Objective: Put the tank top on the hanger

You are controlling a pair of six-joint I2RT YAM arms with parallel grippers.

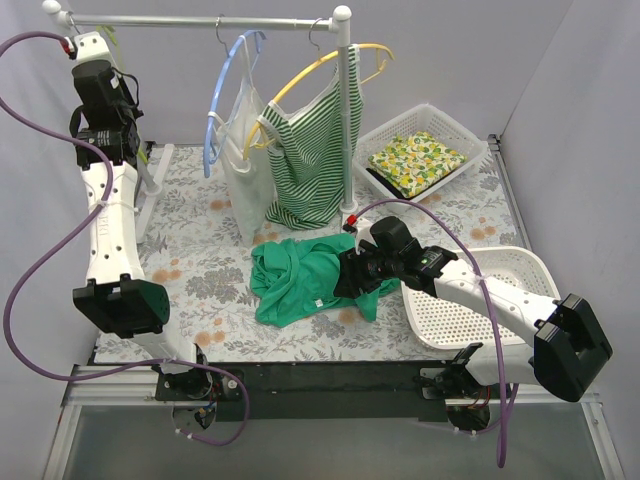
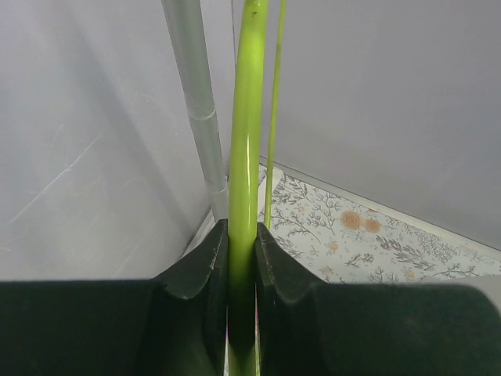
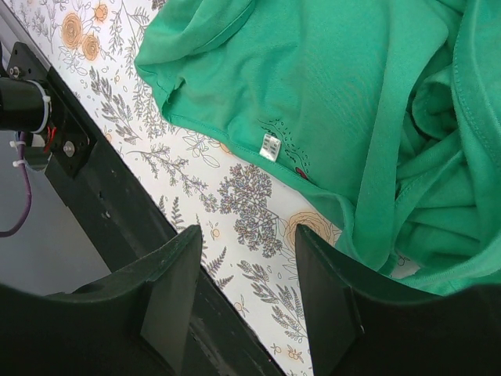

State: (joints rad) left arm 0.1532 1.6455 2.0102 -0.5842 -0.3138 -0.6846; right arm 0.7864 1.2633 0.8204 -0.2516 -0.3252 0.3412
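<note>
Your left fingers [image 2: 196, 274] clamped the thin lime plastic hanger [image 2: 244, 157]. Your right fingers [image 3: 168, 290], apart, should have pinched a single layer of the emerald-green fabric tank top [image 3: 337, 94].

light: bright, even, diffuse | shadows: soft, faint | glare: pale streak on hanger [image 2: 247, 157] | blur: wrist-view foreground slightly soft

Robot lab cell, grey partitions [image 1: 450, 70], clothes rail [image 1: 200, 19]
</note>
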